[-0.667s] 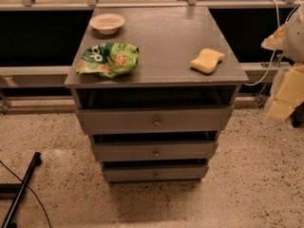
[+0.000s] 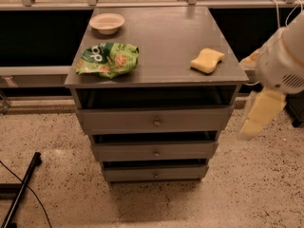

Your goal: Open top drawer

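Found the hand point(image 2: 259, 115) hanging low beside the counter's point(image 2: 161, 37) right edge, just off its front right corner, touching nothing. It was smeared in view, so could not tell whether apart or together. Noted a black pole point(image 2: 21, 189) lying on the speckled floor point(image 2: 256, 189), off the front left corner. Below the counter's front edge, counted three grey drawers stacked. Made out two narrower drawers point(image 2: 156, 152) lowest. Then the top drawer point(image 2: 118, 120), directly under the front edge, widest, with a small round knob point(image 2: 156, 123) at centre and a dark gap above its front. Up on the counter, spotted a yellow sponge point(image 2: 207, 61) near the right edge, a green snack bag point(image 2: 108, 59) near the left edge, and a pale bowl point(image 2: 107, 23) by the far left corner.
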Available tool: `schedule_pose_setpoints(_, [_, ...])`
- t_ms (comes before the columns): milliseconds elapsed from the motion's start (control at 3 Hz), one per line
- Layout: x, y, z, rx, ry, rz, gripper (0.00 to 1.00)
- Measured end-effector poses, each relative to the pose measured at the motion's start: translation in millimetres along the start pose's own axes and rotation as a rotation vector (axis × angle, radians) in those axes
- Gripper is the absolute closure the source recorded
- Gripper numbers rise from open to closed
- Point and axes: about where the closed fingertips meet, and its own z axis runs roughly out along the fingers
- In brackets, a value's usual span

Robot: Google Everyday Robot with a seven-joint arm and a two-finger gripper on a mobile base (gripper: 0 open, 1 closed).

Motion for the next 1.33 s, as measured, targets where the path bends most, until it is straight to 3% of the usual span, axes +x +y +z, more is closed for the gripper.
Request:
schedule_pose_setpoints(333, [-29.0,37.1,69.8,-0.051,-0.087,-0.121,0.00])
schedule_pose_setpoints(667, [-27.4,50.1,100.0,-0.062,-0.076,-0.151,0.00])
schedule_pose_setpoints(1000, [-21.3,32.0,116.0,-0.011,-0.041,-0.211,0.00])
schedule_pose_setpoints(1333, [1.3,1.3,156.0,0.043,-0.079,-0.256,0.00])
